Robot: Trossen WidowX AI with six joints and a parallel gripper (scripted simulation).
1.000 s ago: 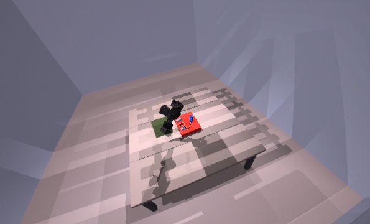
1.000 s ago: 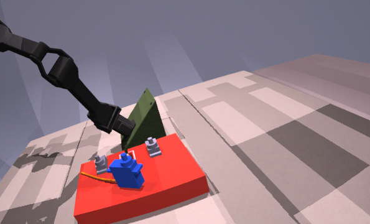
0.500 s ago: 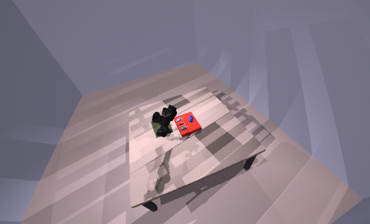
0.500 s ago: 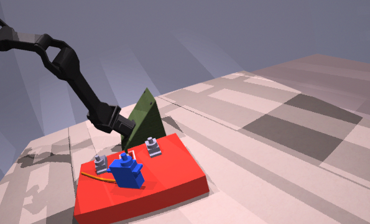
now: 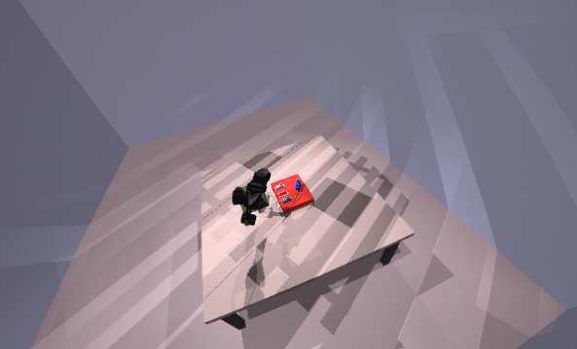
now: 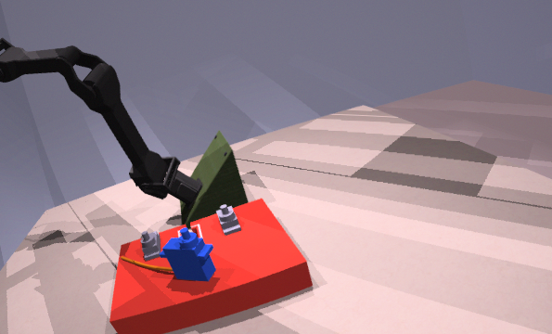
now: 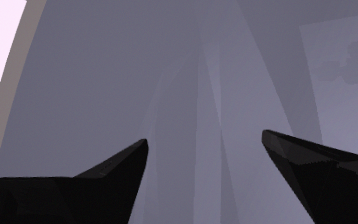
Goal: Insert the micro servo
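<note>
The loose blue micro servo (image 5: 298, 185) (image 6: 189, 261) stands upright on the red deck (image 5: 305, 195) (image 6: 266, 252), shaft up, with its ears above the deck surface. Its orange cable (image 5: 295, 198) (image 6: 147, 265) runs across the deck. The white-outlined pocket (image 5: 282, 193) (image 6: 195, 229) lies between two grey servos and is partly hidden behind the blue servo in the exterior view. My gripper (image 7: 204, 140) is open and empty in the wrist view, which shows only walls and a bright panel beyond the fingers. It is away from the servo.
One grey servo (image 5: 279, 186) (image 6: 228, 222) and another grey servo (image 5: 286, 200) (image 6: 150, 246) stand at either side of the pocket. A dark green wedge (image 6: 217, 173) stands behind the deck, beside the lower end of my arm. The deck rests on a pale table (image 5: 366, 233) (image 6: 396, 260).
</note>
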